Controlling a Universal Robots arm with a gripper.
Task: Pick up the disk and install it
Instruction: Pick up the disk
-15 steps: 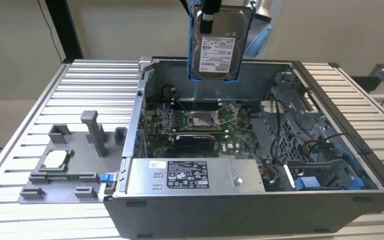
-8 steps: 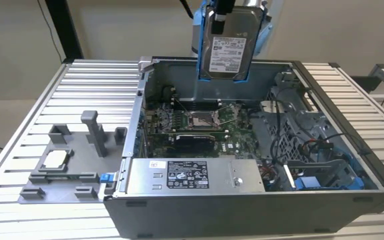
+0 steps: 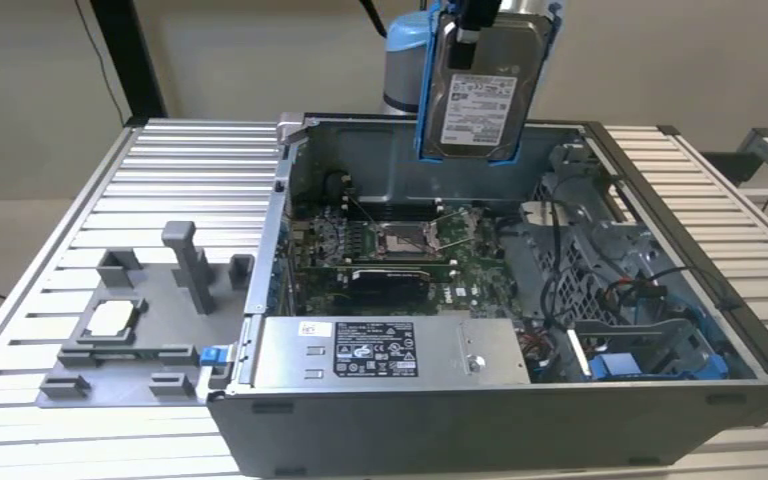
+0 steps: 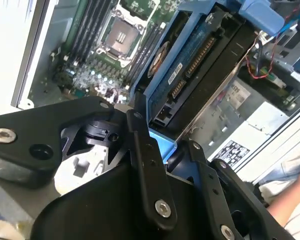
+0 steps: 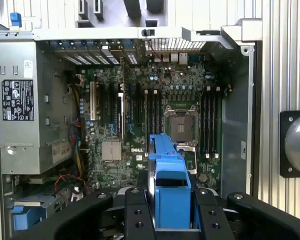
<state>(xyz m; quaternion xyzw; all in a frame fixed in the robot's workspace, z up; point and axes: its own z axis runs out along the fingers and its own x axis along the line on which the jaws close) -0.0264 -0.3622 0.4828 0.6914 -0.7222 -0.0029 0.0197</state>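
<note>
While the black two-fingered gripper (image 5: 172,212) has its fingers (image 5: 135,215) clamped on the blue plastic bracket, the flat silver metal disk (image 3: 480,105) with the white barcode label hangs upright in the air. It is above the far edge of the open grey computer case (image 3: 491,420), over the green motherboard (image 3: 398,240), touching neither.

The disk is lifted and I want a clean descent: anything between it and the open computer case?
Nothing visible. The claw holds the disk over the computer case, whose side is open; black cables lie on its drive cage.
</note>
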